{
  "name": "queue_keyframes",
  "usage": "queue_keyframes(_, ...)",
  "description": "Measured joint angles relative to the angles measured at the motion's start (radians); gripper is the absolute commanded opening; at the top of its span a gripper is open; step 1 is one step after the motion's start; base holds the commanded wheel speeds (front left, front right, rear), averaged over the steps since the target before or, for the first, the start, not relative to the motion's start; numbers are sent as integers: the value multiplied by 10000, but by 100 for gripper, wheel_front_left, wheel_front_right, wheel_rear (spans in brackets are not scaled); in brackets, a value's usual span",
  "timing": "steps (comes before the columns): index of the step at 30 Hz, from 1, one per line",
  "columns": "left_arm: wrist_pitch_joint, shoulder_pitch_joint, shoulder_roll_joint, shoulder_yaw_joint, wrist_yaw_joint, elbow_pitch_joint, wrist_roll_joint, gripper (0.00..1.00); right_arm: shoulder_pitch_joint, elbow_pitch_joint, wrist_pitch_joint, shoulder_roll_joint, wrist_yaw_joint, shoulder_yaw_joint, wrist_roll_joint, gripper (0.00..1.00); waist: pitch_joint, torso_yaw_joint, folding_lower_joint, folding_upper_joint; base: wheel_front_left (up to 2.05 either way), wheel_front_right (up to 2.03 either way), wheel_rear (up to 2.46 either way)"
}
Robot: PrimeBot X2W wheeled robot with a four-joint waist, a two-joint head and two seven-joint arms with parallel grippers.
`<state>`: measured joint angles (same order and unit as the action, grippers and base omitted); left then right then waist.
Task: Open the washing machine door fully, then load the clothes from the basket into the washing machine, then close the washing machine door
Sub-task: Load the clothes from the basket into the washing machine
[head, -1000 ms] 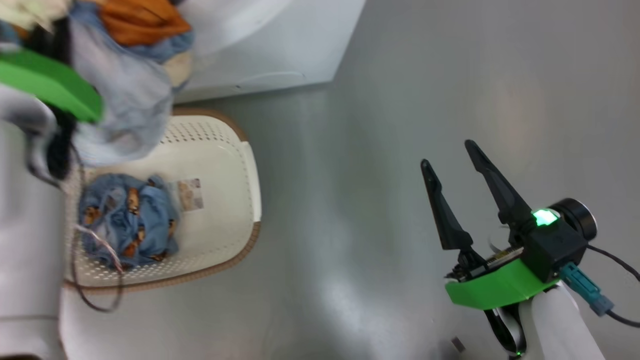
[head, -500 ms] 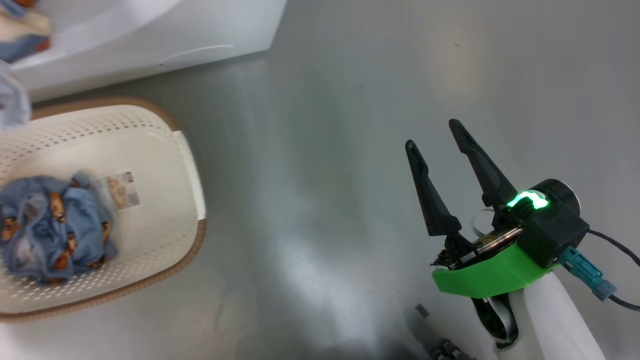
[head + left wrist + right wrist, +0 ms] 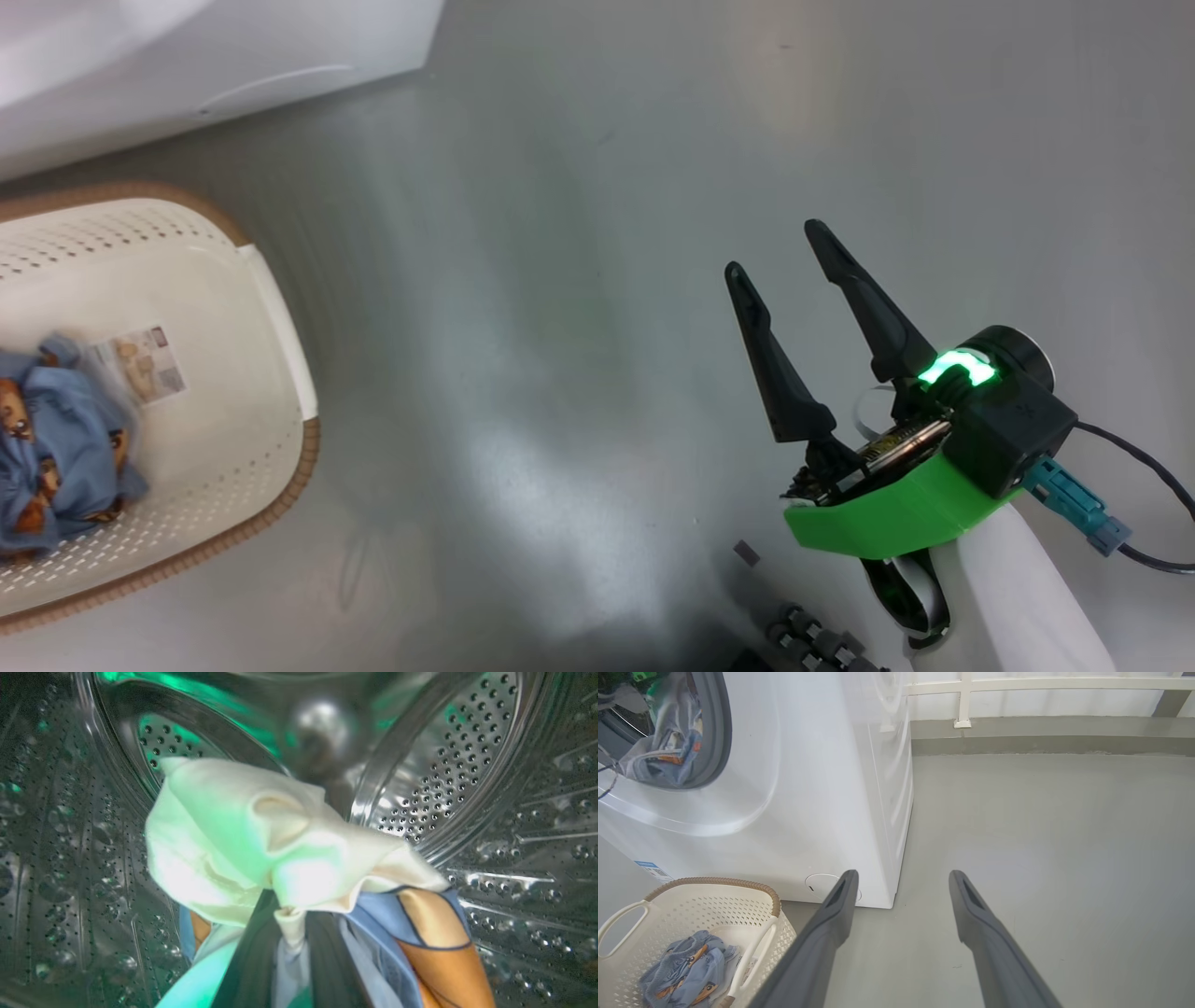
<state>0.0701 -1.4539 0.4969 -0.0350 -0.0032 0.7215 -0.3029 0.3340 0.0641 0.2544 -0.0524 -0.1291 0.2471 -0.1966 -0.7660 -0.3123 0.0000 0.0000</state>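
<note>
Our left gripper (image 3: 289,933) pinches cream-and-blue soft clothes (image 3: 233,826) inside the perforated steel drum (image 3: 467,756) of the white washing machine (image 3: 817,812) — a blue bear-print garment (image 3: 56,457) lies in the cream perforated plastic basket (image 3: 224,411); our right gripper (image 3: 773,250) holds its jaws spread above grey floor (image 3: 560,327).

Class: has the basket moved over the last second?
No. The basket slides left in the head view, but the washer slides with it; the camera turned.

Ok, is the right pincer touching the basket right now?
Apart. The head view shows the right pincer open above the grey floor, with a wide stretch of bare floor between its fingers and the basket rim.
</note>
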Motion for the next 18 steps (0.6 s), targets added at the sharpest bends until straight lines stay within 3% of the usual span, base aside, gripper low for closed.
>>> queue_keyframes(10, -1536, -1284, 211, -445, 36, 556, 568, 0, 170, 2, 0, 4, 0, 75, -94, 100, -231, -218, 0, 0, 0, 0, 0)
queue_keyframes(18, -1018, -1430, 205, -665, -13, 1546, 604, 0, 237, -8, 0, 4, 0, 144, -359, 100, -384, -118, 0, 0, 0, 0, 0)
